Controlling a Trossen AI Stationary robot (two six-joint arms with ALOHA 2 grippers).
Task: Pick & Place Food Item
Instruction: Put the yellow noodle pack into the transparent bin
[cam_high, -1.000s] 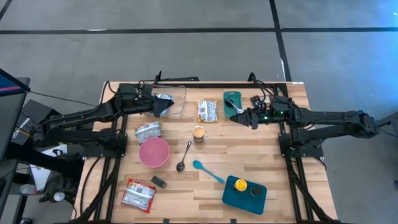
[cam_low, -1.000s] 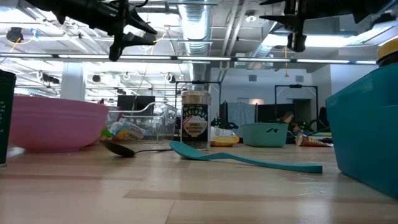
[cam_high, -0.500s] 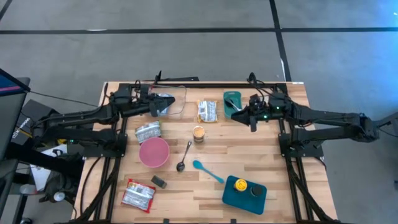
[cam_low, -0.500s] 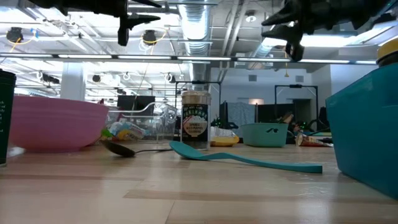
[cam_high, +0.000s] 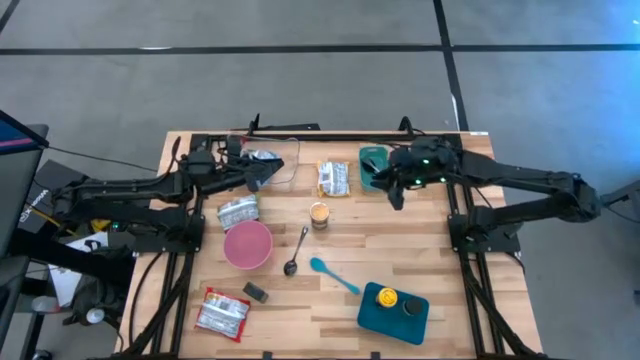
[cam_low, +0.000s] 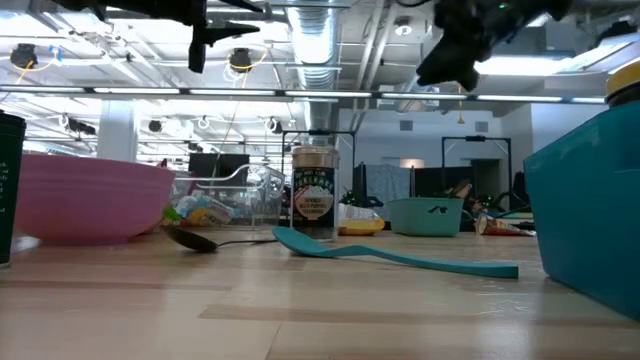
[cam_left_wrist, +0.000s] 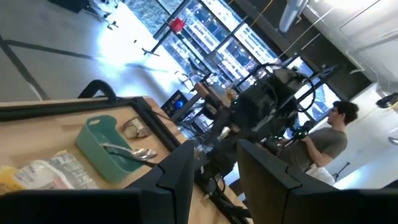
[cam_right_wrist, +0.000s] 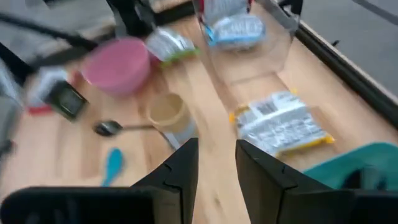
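Observation:
Several food packets are in view. A silver one (cam_high: 262, 157) sits in the clear box (cam_high: 285, 162) at the far left, and a yellow-white one (cam_high: 333, 178) lies flat on the table. A third packet (cam_high: 238, 211) lies by the pink bowl (cam_high: 247, 244), and a red one (cam_high: 222, 313) lies at the near left. My left gripper (cam_high: 268, 172) hovers level beside the clear box, high above the table, open with nothing between its fingers (cam_left_wrist: 186, 177). My right gripper (cam_high: 394, 196) hangs above the table near the teal bin (cam_high: 375, 165), slanting down, open and holding nothing (cam_right_wrist: 214, 165).
A jar (cam_high: 319, 215), a metal spoon (cam_high: 296, 254) and a teal spatula (cam_high: 333, 273) lie mid-table. A teal tray (cam_high: 392, 310) with a yellow lid stands near right. A small black block (cam_high: 255, 291) sits near the red packet. A person (cam_left_wrist: 329, 140) sits beyond the table.
My left gripper has tipped up from a downward slant to level and risen a little. My right gripper has rolled and tipped down, shifting slightly toward the table's left, beside the teal bin. No object has moved.

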